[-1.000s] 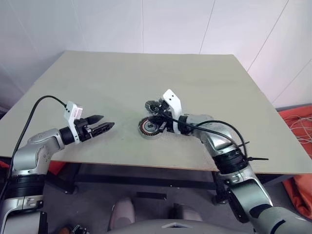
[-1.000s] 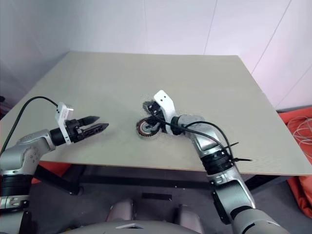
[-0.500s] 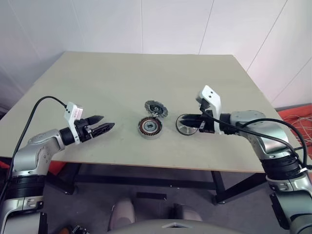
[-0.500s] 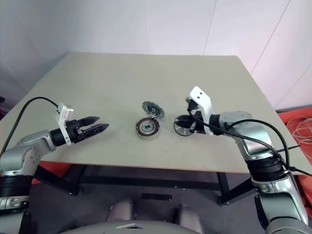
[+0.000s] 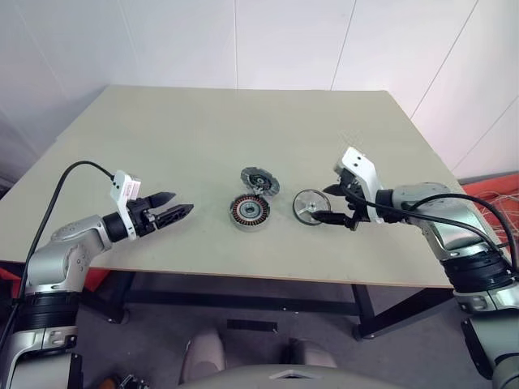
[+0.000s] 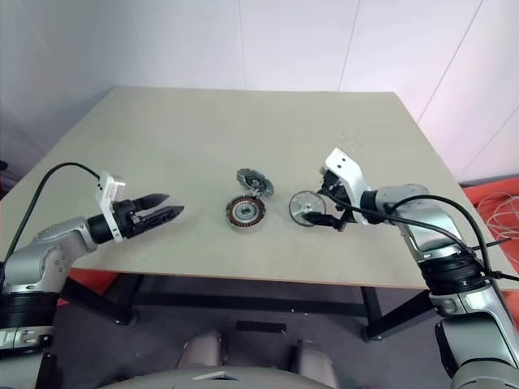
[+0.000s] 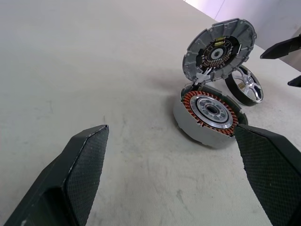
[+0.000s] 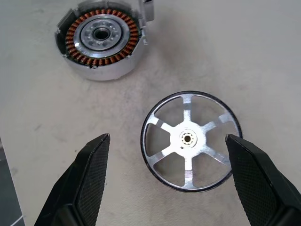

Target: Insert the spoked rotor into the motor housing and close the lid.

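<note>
Housing (image 5: 250,211), a rigid metal drum, sits mid-table, probably heavy, with the lid (image 5: 259,179) raised behind it. Beside it lies the spoked rotor (image 8: 191,140), thin, stiff, likely slippery; its dark rim is best pinched. Both grippers, left (image 5: 175,211) and right (image 5: 330,203), are spread wide, empty.

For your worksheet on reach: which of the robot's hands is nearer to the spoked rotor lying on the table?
The right hand: it hovers open right beside the spoked rotor, on its right. The left hand is far off to the left, beyond the motor housing.
</note>
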You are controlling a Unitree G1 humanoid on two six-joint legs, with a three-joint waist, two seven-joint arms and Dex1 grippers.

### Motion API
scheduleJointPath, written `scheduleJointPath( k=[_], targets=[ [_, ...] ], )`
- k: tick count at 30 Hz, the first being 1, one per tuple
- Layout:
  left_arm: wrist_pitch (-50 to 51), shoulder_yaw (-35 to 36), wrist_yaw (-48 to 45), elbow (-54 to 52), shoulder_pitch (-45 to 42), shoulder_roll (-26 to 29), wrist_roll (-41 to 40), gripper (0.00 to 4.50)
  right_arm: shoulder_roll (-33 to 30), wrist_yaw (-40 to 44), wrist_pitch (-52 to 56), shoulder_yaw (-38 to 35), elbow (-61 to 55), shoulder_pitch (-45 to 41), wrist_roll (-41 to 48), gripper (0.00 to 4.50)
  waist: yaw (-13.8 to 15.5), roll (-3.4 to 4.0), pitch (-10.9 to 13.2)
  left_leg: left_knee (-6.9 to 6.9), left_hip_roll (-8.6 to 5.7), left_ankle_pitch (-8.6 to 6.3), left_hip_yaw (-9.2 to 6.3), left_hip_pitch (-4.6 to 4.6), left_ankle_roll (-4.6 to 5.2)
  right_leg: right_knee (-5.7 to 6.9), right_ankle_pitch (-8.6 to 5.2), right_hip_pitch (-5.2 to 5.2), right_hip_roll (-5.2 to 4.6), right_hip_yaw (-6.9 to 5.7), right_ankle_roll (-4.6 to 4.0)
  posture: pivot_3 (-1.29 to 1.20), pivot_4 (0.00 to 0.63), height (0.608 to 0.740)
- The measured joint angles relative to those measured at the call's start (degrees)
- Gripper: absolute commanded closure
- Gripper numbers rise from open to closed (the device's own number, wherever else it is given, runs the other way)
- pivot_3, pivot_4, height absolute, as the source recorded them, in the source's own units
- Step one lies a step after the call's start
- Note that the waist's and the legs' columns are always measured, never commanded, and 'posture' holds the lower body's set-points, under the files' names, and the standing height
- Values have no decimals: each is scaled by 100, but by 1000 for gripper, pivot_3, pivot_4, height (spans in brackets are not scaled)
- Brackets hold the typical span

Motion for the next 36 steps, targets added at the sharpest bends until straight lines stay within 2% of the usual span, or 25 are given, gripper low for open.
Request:
scheduleJointPath(
  k=[2,5,12,22,30,33,36],
  targets=[
    [-1,0,27,0,23,-9,0,0,163,-93,-30,-158,217,37,73,24,-1,-1,0,4,0,0,0,0,0,1,0,2,0,0,0,0,0,740],
    [-2,0,57,-2,45,-20,-1,0,530,-104,194,-774,654,192,615,24,7,0,0,8,-1,-1,0,-1,2,1,0,2,-1,0,-1,0,0,740],
    [-4,-1,58,0,45,-19,-1,0,742,-234,581,-1681,1682,240,1176,24,16,-1,0,12,0,-2,1,-1,4,5,1,4,-1,-3,-2,0,0,740],
    [-36,-5,58,2,18,-19,0,0,1076,-438,711,-1856,2516,213,1279,24,14,0,-1,13,0,-2,2,-2,3,7,1,2,-2,-4,-2,0,0,740],
    [-50,-5,65,1,18,-19,-1,0,1395,-607,1106,-2327,2716,159,1670,24,12,0,-1,13,1,-1,3,0,3,8,1,2,-1,-4,-2,0,0,740],
    [-50,-5,77,1,18,-19,-1,0,1458,-668,1354,-2445,2789,122,1804,642,15,0,-1,13,1,-1,3,0,3,8,1,2,-1,-4,-2,0,0,740],
    [-50,-5,80,0,18,-19,-1,0,1493,-687,1570,-2458,2837,121,1901,1678,19,1,0,12,0,-1,3,-2,3,8,1,1,-2,-4,-2,0,0,740]
  ],
)
